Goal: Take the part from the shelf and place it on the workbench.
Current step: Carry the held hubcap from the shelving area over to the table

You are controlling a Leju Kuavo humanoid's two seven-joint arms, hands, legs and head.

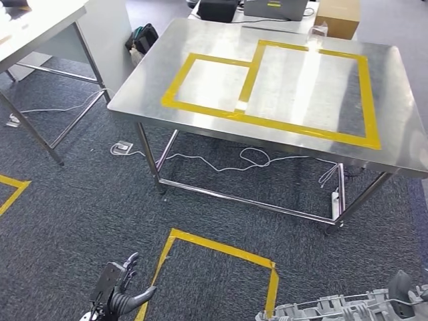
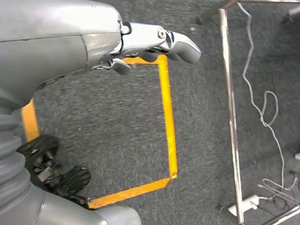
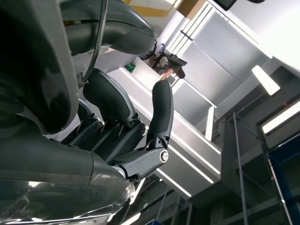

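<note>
From the head view, the steel table stands ahead with two yellow tape rectangles marked on its top and nothing set inside them, so the placing is not yet done. The grey ribbed part lies low in the picture on the robot's right side, with the right hand against its end, which suggests it is off the shelf and being carried toward the table. The left hand hangs low over the carpet beside a yellow tape square on the floor, its fingers loosely apart and holding nothing. A white cable trails under the table, a cardboard box sits behind it, and a second table stands off to the left. From the left wrist view, that hand reaches out bare above the floor tape, with a table leg and the cable near. From the right wrist view, dark fingers curl up toward the ceiling lights and seem clamped on the dark part, though the close angle makes the grip hard to confirm. What is left is the approach and setting down; the table's near edge is the thing to clear.
</note>
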